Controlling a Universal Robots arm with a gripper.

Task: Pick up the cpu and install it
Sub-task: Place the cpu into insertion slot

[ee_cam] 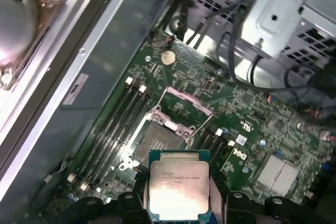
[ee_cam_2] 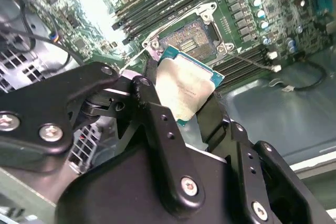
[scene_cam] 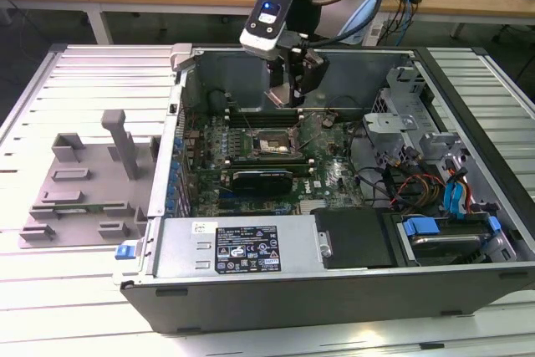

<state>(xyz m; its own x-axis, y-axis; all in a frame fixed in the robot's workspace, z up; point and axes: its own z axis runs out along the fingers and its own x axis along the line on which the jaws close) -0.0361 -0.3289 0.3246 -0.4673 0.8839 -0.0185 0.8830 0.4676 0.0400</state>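
End effector (scene_cam: 292,81) hangs over the open dark grey metal computer case (scene_cam: 292,298), which lies on your slatted metal worktop (scene_cam: 50,81).

Risks first, as judgements:
- The small flat square cpu with a pale silvery metal top (ee_cam_2: 186,90) is held only by two opposite edges. A jolt or a loose pinch could let it slip onto the green motherboard (scene_cam: 334,173).
- In the second wrist view the cpu sits at an angle to the square metal-framed socket (ee_cam_2: 189,38). If you bring it down skewed or off-centre, a corner could land on the exposed contacts and bend them.
- The socket's metal frame and the memory slots sit close beside it. A low sideways move could catch the black fingers (ee_cam_2: 152,108) on them.

End effector state: closed partway, just to the width of the chip, and pinching the cpu (ee_cam: 178,187) between both fingers. The silvery face shows in both wrist views.

Cpu location: in the grip, above the board and clear of it. It is near the socket (ee_cam: 160,142) but not touching it. The socket looks bare, so by my read the cpu is lifted but not yet seated.
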